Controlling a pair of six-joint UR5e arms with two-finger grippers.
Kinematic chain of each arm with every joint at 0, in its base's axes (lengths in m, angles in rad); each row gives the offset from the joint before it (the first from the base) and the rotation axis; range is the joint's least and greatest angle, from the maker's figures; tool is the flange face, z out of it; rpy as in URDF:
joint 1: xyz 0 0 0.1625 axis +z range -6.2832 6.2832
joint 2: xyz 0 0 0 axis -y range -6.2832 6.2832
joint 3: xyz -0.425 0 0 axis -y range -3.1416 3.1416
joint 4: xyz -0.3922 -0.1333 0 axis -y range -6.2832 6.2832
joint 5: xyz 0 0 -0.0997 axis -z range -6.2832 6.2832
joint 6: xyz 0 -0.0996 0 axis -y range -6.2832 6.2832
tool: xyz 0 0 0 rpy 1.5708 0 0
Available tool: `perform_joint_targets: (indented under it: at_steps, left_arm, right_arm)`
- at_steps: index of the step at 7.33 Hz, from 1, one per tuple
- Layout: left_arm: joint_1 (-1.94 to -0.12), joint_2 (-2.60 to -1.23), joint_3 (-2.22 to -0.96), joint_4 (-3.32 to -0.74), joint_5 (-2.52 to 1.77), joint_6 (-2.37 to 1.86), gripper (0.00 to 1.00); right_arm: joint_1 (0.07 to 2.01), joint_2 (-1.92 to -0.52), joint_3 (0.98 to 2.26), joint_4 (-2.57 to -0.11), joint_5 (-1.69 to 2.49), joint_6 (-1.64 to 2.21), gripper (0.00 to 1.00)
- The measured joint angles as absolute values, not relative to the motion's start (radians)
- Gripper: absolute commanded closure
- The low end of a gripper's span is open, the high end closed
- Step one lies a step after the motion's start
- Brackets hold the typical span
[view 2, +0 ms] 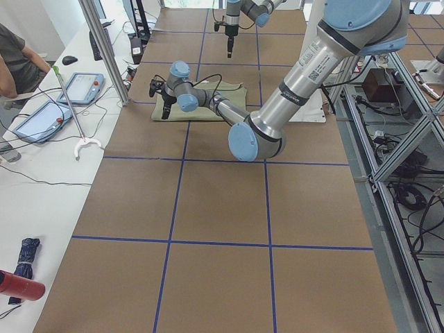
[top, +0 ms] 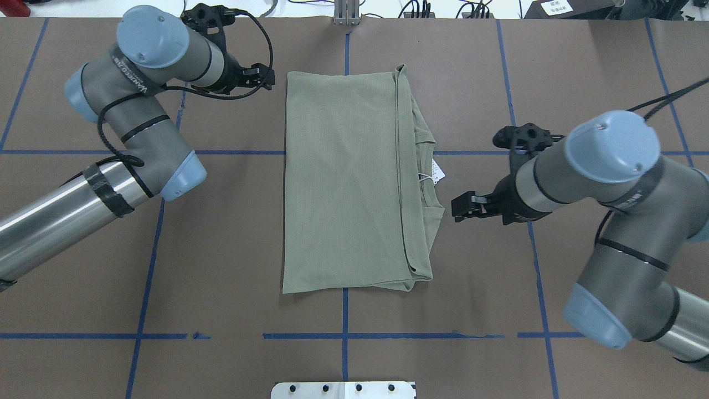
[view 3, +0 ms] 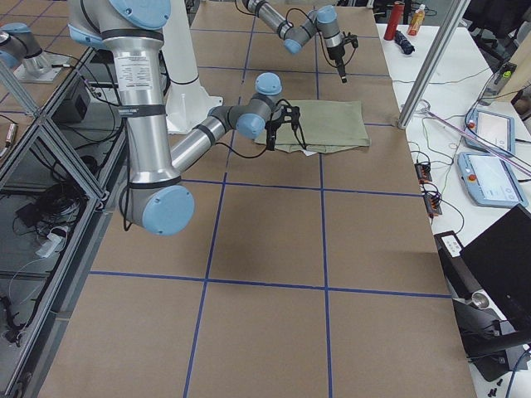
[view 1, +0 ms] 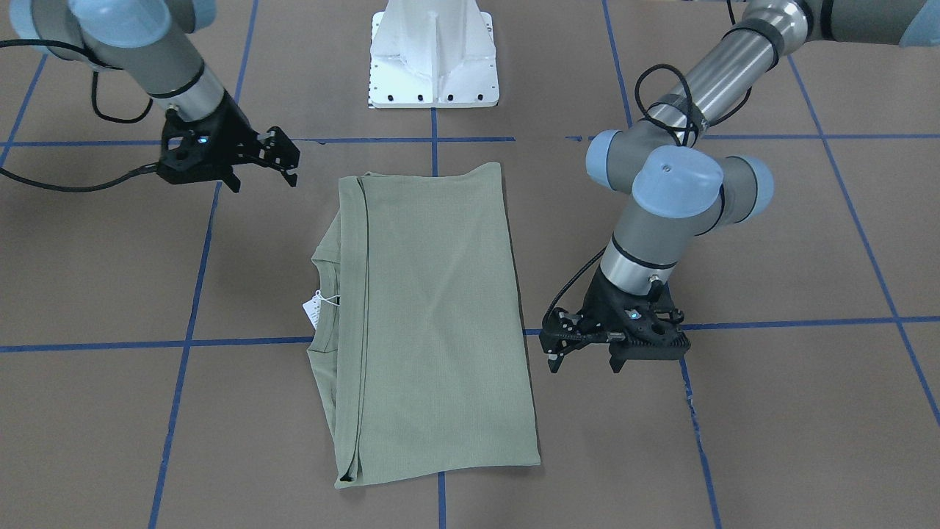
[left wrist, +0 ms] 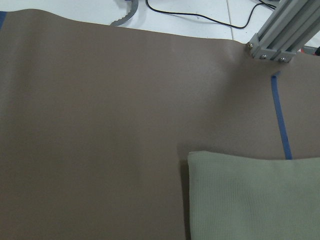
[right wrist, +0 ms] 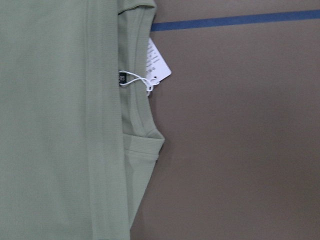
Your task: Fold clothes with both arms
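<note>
The sage-green shirt (view 1: 433,316) (top: 343,177) lies flat mid-table, folded into a long rectangle. Its ribbed collar (right wrist: 142,145) and white neck tag (top: 437,173) (right wrist: 157,65) stick out on my right side. My left gripper (view 1: 584,364) (top: 267,78) hangs open beside the shirt's far left corner (left wrist: 200,165), holding nothing. On the collar side my right gripper (view 1: 263,180) (top: 458,208) is also open and empty, a little off the cloth. The side views show the shirt (view 2: 225,90) (view 3: 332,124) small between the arms. Neither wrist view shows its own fingers.
The white pedestal base (view 1: 433,51) (top: 343,390) stands at the robot's side of the table. Blue tape lines (top: 343,335) cross the brown tabletop. An aluminium post (left wrist: 280,35) rises at the far edge. A person (view 2: 14,62) and tablets (view 2: 80,87) are beyond that edge.
</note>
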State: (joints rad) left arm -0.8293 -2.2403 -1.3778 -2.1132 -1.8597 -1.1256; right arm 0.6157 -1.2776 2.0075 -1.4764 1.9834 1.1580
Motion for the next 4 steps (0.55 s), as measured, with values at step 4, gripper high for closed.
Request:
perform_joint_targets:
  at_steps: [4]
  left_arm:
    - [-0.819,-2.132,-1.732,-1.796,-1.927,-1.056,0.0]
  right_arm:
    - [0.478,-1.073,1.852,-1.618,1.828,1.029,0.0]
